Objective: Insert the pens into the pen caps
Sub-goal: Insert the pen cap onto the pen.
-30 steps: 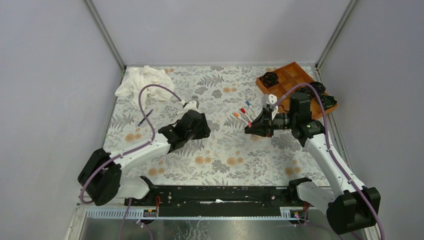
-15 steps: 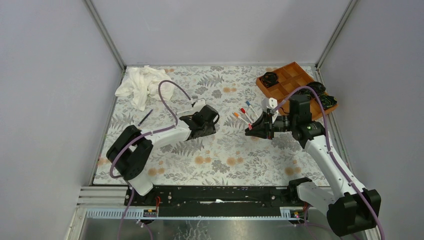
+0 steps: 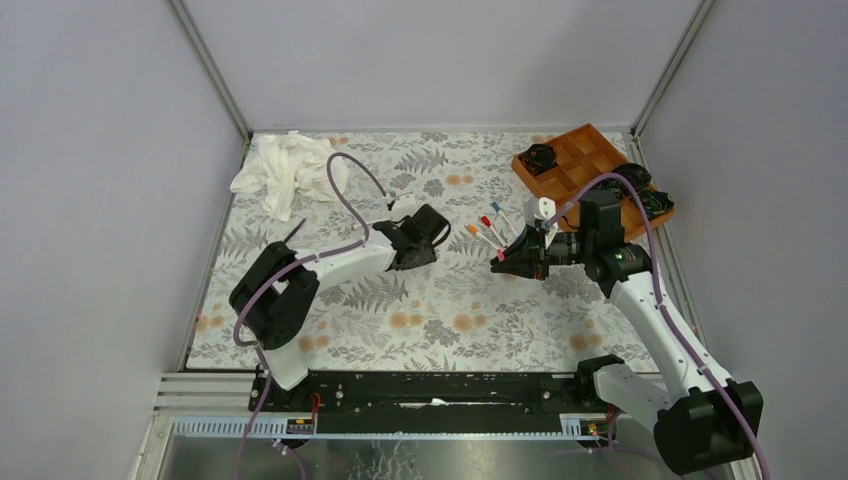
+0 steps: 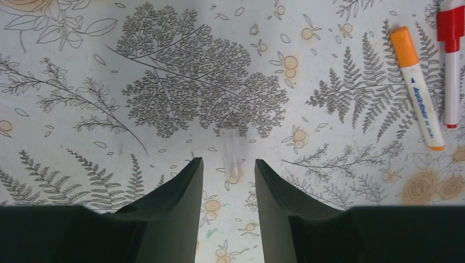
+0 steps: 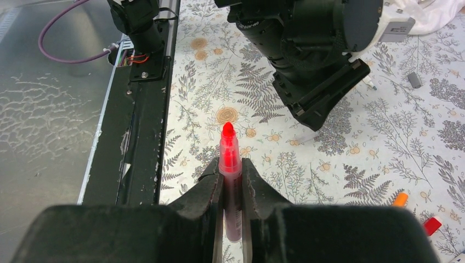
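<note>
Left claw (image 4: 227, 161) moved right, closing near clear cap (image 4: 232, 149); right claw (image 5: 231, 165) grasps red pen (image 5: 228, 143); orange pen (image 4: 419, 104) print unreadable.

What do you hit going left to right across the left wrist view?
Dark finger → small clear cap on the table → second dark finger → orange-capped pen → red-capped pen at the right edge.

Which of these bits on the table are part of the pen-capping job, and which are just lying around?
Part of the job: uncapped red pen, clamped in the right gripper; clear cap, lying just ahead of the open left gripper; orange-capped pen; red-capped pen.
Just lying about: white cloth; orange tray; black rosettes.
</note>
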Available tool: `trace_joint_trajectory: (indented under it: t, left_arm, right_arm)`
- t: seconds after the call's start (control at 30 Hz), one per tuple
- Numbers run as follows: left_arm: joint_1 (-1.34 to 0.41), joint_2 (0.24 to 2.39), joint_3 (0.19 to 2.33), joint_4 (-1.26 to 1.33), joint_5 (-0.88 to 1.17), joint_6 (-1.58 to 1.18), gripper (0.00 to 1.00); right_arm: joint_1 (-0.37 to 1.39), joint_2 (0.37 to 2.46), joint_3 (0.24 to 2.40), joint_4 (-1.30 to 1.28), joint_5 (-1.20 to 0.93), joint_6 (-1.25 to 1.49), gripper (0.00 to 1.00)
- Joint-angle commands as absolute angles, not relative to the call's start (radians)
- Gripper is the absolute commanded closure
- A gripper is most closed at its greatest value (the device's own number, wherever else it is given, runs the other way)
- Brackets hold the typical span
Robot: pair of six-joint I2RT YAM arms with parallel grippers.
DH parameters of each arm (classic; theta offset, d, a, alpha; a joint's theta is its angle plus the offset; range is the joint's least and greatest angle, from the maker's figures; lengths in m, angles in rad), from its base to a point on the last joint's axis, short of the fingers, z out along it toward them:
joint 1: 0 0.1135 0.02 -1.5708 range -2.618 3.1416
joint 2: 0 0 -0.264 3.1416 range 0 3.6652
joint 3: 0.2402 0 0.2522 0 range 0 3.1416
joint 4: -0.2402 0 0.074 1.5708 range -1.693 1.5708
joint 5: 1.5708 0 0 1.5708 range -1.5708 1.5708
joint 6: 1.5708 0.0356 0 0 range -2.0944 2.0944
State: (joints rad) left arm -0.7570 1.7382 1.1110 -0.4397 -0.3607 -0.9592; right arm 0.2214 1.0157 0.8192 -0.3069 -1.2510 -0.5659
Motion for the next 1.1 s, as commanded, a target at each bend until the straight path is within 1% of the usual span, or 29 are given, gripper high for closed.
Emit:
trace_joint_trajectory:
  t: [0.0, 0.1, 0.5, 0.57, 0.73, 0.83, 0.9, 0.97, 1.0, 1.07]
  left_arm:
    - [-0.783, 1.796, 1.195, -0.535, -0.432, -0.997, 0.55]
    - [-0.79, 1.848, 1.243, -0.567, -0.44, -0.996, 0.6]
    - [-0.792, 1.976, 1.33, -0.658, -0.462, -0.991, 0.61]
    - [-0.792, 2.0, 1.343, -0.668, -0.452, -0.981, 0.67]
    - [-0.792, 2.044, 1.351, -0.689, -0.422, -0.963, 0.7]
    - [-0.791, 2.055, 1.337, -0.69, -0.402, -0.938, 0.7]
    - [-0.791, 2.053, 1.328, -0.688, -0.395, -0.922, 0.73]
    - [-0.792, 2.043, 1.322, -0.687, -0.393, -0.908, 0.86]
    - [-0.792, 2.033, 1.321, -0.686, -0.399, -0.903, 0.91]
    - [-0.792, 2.009, 1.32, -0.687, -0.412, -0.899, 0.95]
  right_arm:
    - [0.219, 0.987, 0.819, -0.316, -1.297, -0.586, 1.0]
    - [0.219, 0.98, 0.819, -0.316, -1.302, -0.585, 1.0]
    - [0.219, 0.971, 0.819, -0.317, -1.325, -0.582, 1.0]
    - [0.219, 0.97, 0.819, -0.317, -1.328, -0.58, 1.0]
    - [0.219, 0.967, 0.821, -0.318, -1.331, -0.578, 1.0]
    - [0.219, 0.965, 0.821, -0.317, -1.336, -0.578, 1.0]
    - [0.219, 0.965, 0.819, -0.317, -1.34, -0.576, 1.0]
    - [0.219, 0.968, 0.818, -0.315, -1.345, -0.573, 1.0]
    - [0.219, 0.97, 0.818, -0.314, -1.347, -0.572, 1.0]
    - [0.219, 0.973, 0.816, -0.311, -1.355, -0.567, 1.0]
